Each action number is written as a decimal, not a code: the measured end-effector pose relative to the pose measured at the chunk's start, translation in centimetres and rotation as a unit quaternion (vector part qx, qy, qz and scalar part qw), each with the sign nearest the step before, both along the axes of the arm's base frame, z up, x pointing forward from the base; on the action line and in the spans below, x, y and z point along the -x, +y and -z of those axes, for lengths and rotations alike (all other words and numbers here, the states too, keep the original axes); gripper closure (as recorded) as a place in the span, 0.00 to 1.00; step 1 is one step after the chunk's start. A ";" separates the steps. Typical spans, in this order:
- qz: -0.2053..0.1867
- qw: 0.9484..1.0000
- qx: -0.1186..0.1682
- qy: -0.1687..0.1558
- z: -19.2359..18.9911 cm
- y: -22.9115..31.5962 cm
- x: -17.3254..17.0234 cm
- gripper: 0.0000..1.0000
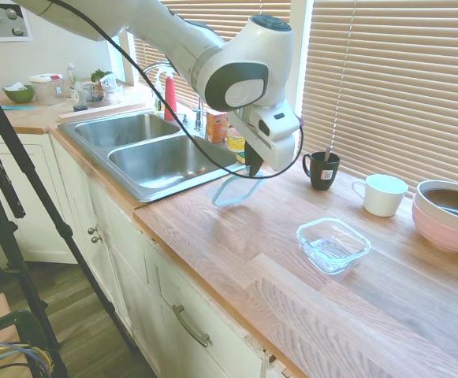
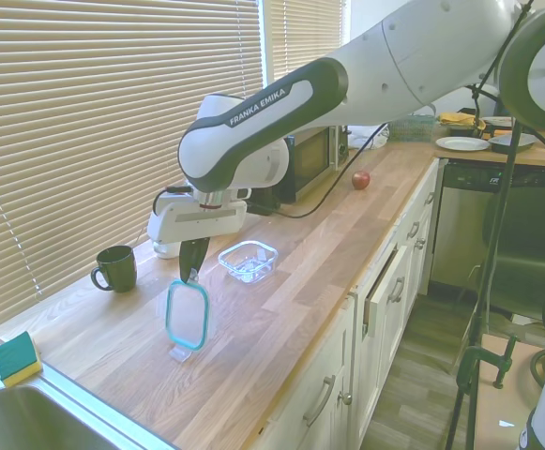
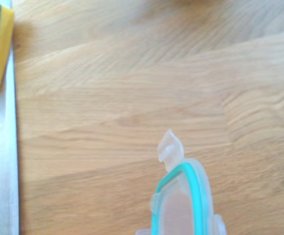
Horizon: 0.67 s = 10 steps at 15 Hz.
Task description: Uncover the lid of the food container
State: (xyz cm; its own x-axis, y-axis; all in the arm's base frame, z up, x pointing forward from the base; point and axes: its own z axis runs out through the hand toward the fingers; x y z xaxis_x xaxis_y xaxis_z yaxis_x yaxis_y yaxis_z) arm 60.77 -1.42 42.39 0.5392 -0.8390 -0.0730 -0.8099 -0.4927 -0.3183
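Lid with a teal rim is held on edge, pinched at its top by the gripper, hanging above the wooden counter near the sink. Apart from it, the food container is seen uncovered on the counter.

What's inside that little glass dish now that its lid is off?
The dish sits open on the counter and looks empty; the wood shows through its clear glass. The lid hangs from the gripper near the sink, well apart from it.
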 end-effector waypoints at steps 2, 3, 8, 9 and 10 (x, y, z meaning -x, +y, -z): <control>-0.013 0.999 0.040 0.002 1.4 0.0 0.5 1.00; -0.020 0.998 0.062 -0.001 2.1 0.5 0.8 1.00; -0.050 0.982 0.178 -0.023 4.9 3.0 2.1 1.00; -0.051 0.979 0.195 -0.024 5.6 3.2 2.5 1.00; -0.052 0.977 0.207 -0.024 6.1 3.3 2.7 1.00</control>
State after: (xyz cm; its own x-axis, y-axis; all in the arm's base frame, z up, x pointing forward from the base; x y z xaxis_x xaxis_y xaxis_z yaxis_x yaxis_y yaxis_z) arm 58.03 1.84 36.29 0.6178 -0.7317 0.2881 -0.7376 -0.6662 -0.1100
